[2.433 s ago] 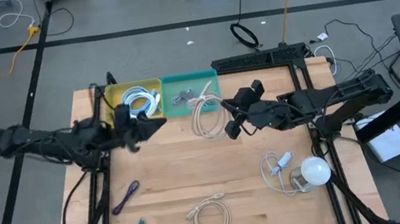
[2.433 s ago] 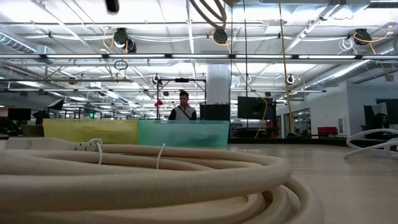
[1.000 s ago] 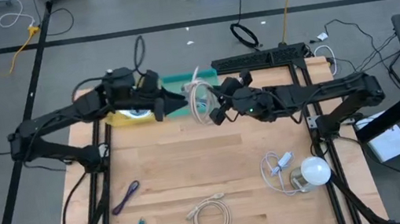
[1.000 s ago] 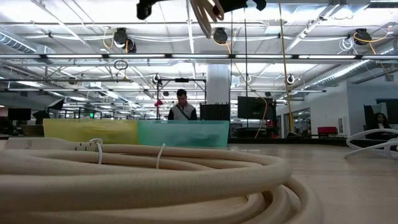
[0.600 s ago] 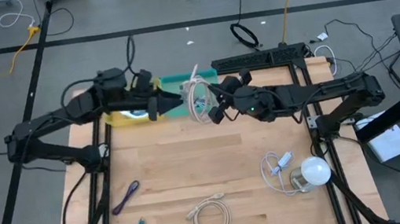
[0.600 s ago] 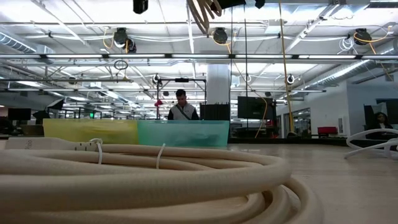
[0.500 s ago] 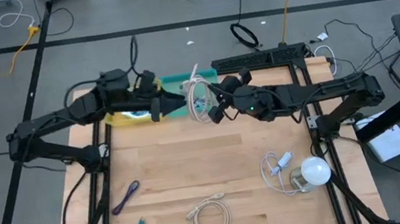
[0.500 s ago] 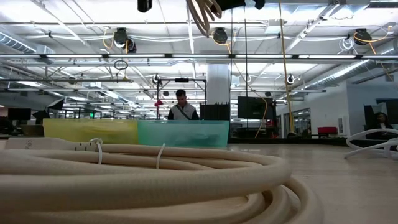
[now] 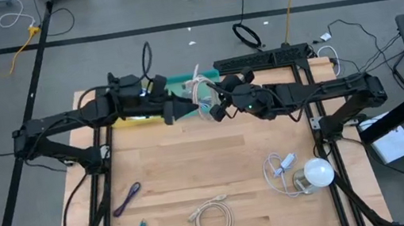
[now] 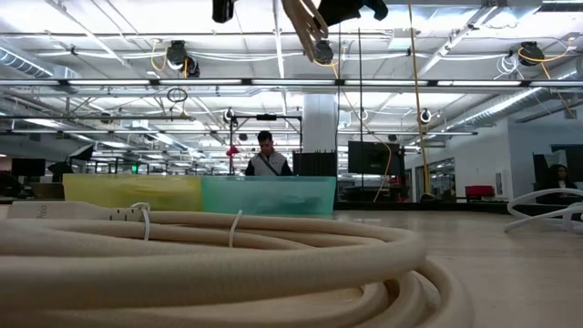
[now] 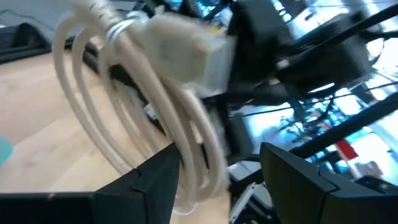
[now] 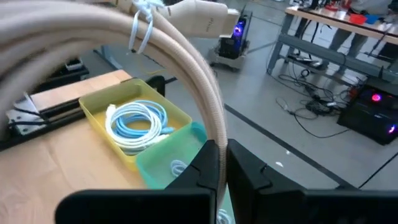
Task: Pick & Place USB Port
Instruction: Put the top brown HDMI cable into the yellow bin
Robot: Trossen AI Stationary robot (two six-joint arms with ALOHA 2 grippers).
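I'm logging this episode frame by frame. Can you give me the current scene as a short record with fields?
held item: beige coiled cable, lifted above the bins
right gripper: fingers shut on the cable
left gripper: open, beside the cable
teal bin: below the grippers, holds a small cable
yellow bin: holds a blue-white cable
still on table: second beige coil, purple cable, white cable

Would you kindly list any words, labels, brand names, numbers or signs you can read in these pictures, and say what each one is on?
No text is readable in any view.
Beige plug of the coiled beige cable in the right claw: faint marks, too blurred to read.
Screens in the room behind: too small to read.
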